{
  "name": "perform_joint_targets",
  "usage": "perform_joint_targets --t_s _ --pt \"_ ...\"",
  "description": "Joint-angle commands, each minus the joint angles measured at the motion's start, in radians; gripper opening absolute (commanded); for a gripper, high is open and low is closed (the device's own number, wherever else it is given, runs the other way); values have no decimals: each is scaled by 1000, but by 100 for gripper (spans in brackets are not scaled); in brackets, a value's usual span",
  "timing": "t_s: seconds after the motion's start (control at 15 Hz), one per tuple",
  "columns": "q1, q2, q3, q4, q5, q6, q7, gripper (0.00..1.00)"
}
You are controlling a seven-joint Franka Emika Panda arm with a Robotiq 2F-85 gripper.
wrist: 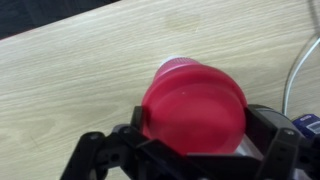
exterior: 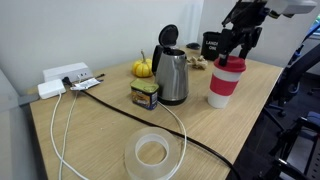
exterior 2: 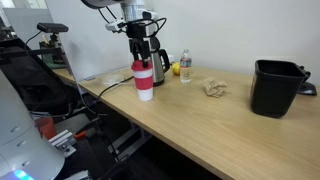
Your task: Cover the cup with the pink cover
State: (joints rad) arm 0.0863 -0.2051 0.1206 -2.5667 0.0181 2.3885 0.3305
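The cup [exterior: 224, 86] is white with a red-pink band and stands near the table's edge; it also shows in an exterior view [exterior 2: 145, 84]. The pink cover [wrist: 195, 105] fills the wrist view, a round red-pink lid between my two black fingers. In an exterior view the cover [exterior: 231, 62] lies at the cup's mouth, level with the rim. My gripper [exterior: 238, 48] hangs straight above the cup, fingers down at the lid's sides [wrist: 197, 128]. The lid hides the cup's mouth, so I cannot tell if it is fully seated.
A steel kettle [exterior: 172, 75] stands close beside the cup. A small tin [exterior: 145, 94], a clear tape roll [exterior: 152, 152], a black cable [exterior: 190, 140] and a power strip [exterior: 65, 78] lie nearby. A black printed bin [exterior 2: 275, 88] stands farther along.
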Motion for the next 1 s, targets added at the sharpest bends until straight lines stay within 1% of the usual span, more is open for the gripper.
perform_joint_targets --t_s 0.0,0.33,0.6,0.93 --pt "-9 -28 0 -9 -7 0 -14 100" --pt "-9 -90 2 -17 -3 -37 -13 100" --pt "-4 -156 0 -29 15 -98 -24 100" --pt "8 -269 -28 -79 55 -117 -112 100"
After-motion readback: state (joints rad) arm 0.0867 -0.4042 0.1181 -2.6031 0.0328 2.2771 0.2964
